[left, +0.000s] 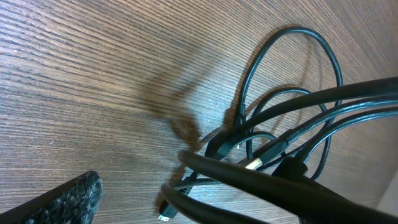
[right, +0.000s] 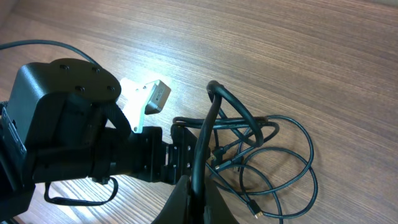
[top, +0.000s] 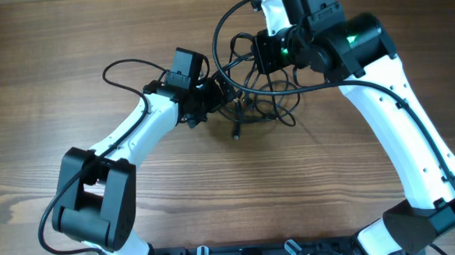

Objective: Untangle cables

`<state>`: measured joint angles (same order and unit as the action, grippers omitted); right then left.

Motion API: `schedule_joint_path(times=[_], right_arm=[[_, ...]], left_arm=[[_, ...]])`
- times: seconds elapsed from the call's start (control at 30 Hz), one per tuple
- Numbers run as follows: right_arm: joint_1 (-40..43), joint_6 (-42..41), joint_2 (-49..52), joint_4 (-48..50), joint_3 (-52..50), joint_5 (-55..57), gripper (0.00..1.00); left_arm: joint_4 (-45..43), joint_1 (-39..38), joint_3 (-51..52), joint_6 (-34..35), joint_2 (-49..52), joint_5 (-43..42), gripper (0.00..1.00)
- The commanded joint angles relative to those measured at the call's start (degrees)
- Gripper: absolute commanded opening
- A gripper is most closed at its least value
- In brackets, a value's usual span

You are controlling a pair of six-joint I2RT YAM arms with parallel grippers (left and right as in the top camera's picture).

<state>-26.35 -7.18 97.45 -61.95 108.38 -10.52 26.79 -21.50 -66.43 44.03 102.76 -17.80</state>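
Observation:
Several thin black cables (top: 267, 103) lie in a tangle of loops at the table's far middle, one plug end (top: 235, 132) sticking out toward the front. My right gripper (right: 198, 194) is shut on one black cable, which runs up from its fingers to a bend (right: 215, 93); the other loops (right: 283, 158) lie on the wood beyond. In the overhead view the right gripper (top: 254, 60) is above the tangle. My left gripper (top: 219, 93) is at the tangle's left edge and looks open. Only its left finger (left: 62, 200) shows, with lifted cables (left: 292, 106) crossing close to the camera.
The wooden table (top: 89, 25) surrounds the tangle. The left arm's own wire (top: 123, 66) loops out to the left. A small silvery-tipped plug (left: 165, 214) lies on the wood beneath the left gripper. Another plug (right: 256, 213) lies at the tangle's near side.

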Motion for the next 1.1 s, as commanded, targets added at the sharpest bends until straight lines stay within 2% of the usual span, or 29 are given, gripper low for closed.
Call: schedule_joint_path(times=[0.0,1.07], right_arm=[[-0.02,1.16,-0.7,0.2,0.74,-1.16,0.04],[-0.02,1.25,-0.72,-0.66,0.74,-1.16,0.04]], left_arm=[[-0.13,-0.15,0.13,-0.04,0.15,0.76,1.0],[-0.13,-0.15,0.13,-0.04,0.15,0.76,1.0]])
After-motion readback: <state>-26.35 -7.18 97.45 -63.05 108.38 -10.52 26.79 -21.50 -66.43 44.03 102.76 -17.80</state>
